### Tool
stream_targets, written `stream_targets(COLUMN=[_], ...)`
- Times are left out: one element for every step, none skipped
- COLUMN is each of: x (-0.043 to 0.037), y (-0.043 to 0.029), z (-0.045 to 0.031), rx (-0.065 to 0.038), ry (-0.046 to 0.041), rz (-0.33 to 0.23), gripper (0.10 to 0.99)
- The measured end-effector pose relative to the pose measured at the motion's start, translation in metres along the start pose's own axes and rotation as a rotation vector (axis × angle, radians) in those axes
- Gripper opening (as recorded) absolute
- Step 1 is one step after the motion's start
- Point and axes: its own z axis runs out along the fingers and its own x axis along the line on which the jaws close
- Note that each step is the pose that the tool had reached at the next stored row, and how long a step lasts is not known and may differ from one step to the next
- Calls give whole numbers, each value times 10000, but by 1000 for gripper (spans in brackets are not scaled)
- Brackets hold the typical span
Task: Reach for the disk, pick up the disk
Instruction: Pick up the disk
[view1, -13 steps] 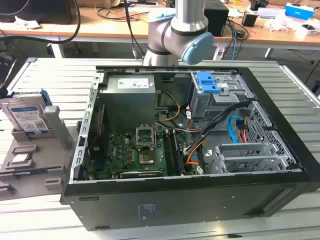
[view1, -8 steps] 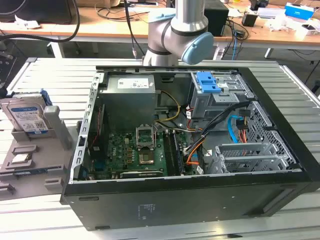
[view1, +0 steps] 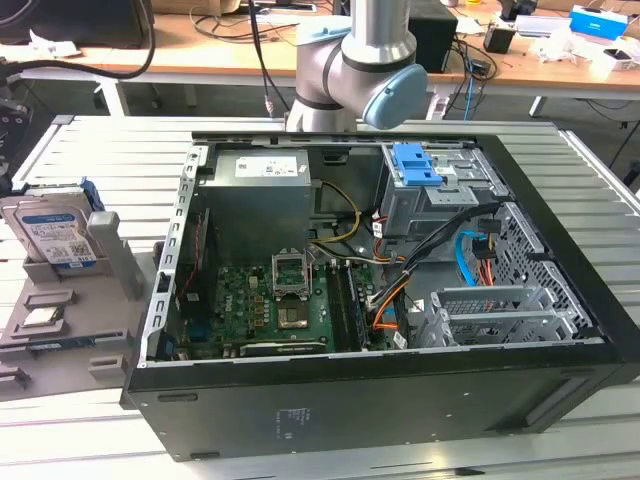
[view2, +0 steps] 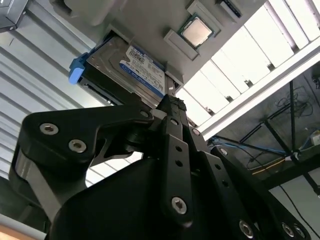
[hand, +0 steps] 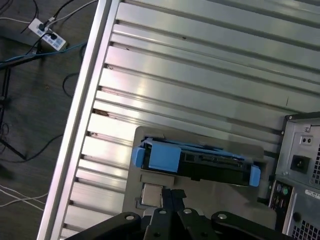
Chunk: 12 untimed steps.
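1. The disk stands on edge in a grey holder at the far left of the exterior view. The holder rests on the slatted metal surface, right beside the computer case.
2. The label of the disk faces the near side. A blue bracket runs along its edges.
3. A processor chip lies in a holder pocket just beside the disk, on the near side.
4. The case lies open at the centre, with the motherboard exposed.
5. The arm rises at the far side of the case. A blue caddy sits on the metal cage, right of centre.
6. In both wrist views the gripper points at the disk and the chip.
7. The fingers are pressed together and pinch nothing. They are apart from the disk.
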Motion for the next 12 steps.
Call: stream_targets(x=[0,0,0,0,0,0,0,0,0,0,0,0], y=[0,0,0,0,0,0,0,0,0,0,0,0], z=[0,0,0,0,0,0,0,0,0,0,0,0], rx=[0,0,0,0,0,0,0,0,0,1,1,0], ry=[6,11,14,17,22,26,30,37,39,45,48,50], rz=[-147,-282,-364,-443,-598,-684,-787,-965,-1033,-1177,-1237,-1295], gripper=[106,106,106,106,106,106,106,106,106,106,106,106])
